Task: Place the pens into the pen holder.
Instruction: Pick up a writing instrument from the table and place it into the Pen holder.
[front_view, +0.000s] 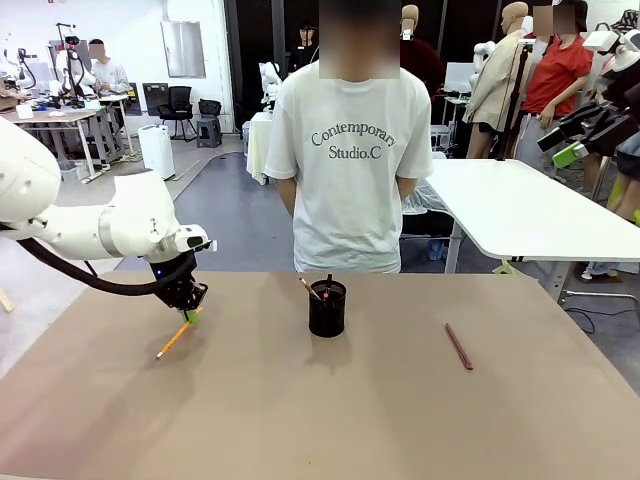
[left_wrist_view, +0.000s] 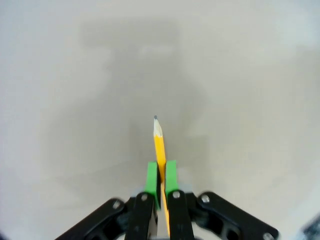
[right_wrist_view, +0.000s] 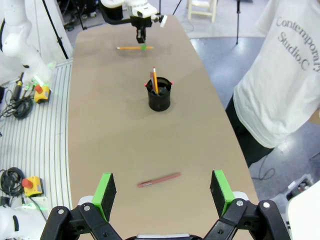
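My left gripper (front_view: 192, 313) is down at the table's left, shut on a yellow pencil (front_view: 172, 342) that is slanted just above the brown tabletop. In the left wrist view the green pads (left_wrist_view: 151, 177) clamp the yellow pencil (left_wrist_view: 159, 145), its sharpened tip pointing away. The black mesh pen holder (front_view: 327, 308) stands mid-table with several pens sticking out of it (right_wrist_view: 154, 80). A dark reddish-brown pen (front_view: 459, 346) lies flat on the right part of the table, also below the holder in the right wrist view (right_wrist_view: 159, 179). My right gripper (right_wrist_view: 162, 194) hangs open high above that end.
A person in a white T-shirt (front_view: 350, 150) stands at the far edge behind the pen holder, hands behind the back. The brown table (front_view: 320, 420) has free room in front. A white table (front_view: 520, 205) stands behind on the right.
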